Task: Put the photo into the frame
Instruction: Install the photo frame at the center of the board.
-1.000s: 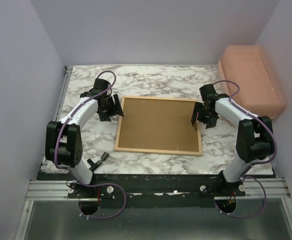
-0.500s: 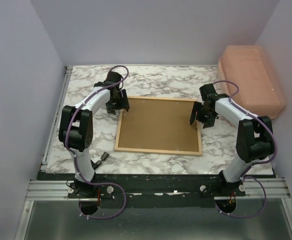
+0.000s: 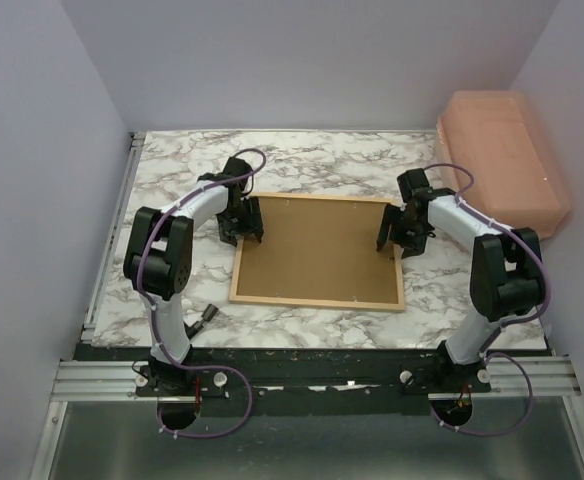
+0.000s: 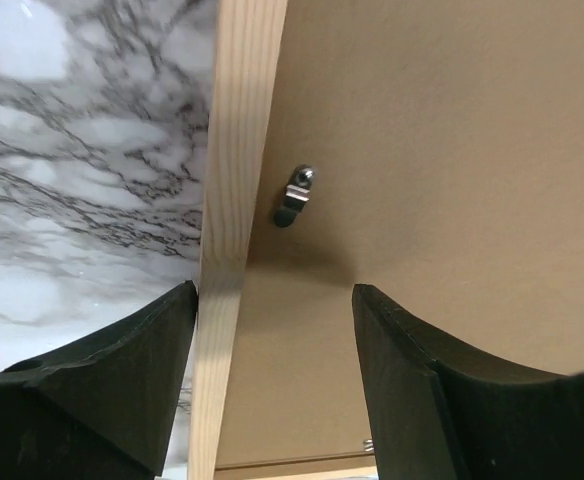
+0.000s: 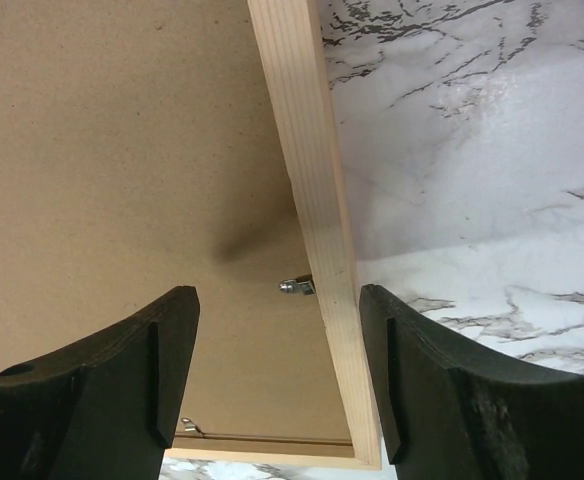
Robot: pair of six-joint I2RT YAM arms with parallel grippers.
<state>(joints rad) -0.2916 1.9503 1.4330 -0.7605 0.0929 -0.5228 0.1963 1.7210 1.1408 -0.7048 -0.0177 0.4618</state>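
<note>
Left claw point(image 4: 272, 310) now astride frame's point(image 4: 237, 200) left rail, jaws apart

One frame point(image 3: 317, 301), one tub point(image 3: 502, 160), two tools point(image 3: 242, 225) point(image 3: 397, 235)

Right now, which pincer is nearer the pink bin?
Right. The right pincer hangs over the right edge of the frame, just left of the pink bin. The left pincer is over the opposite edge, a frame's width farther away.
</note>
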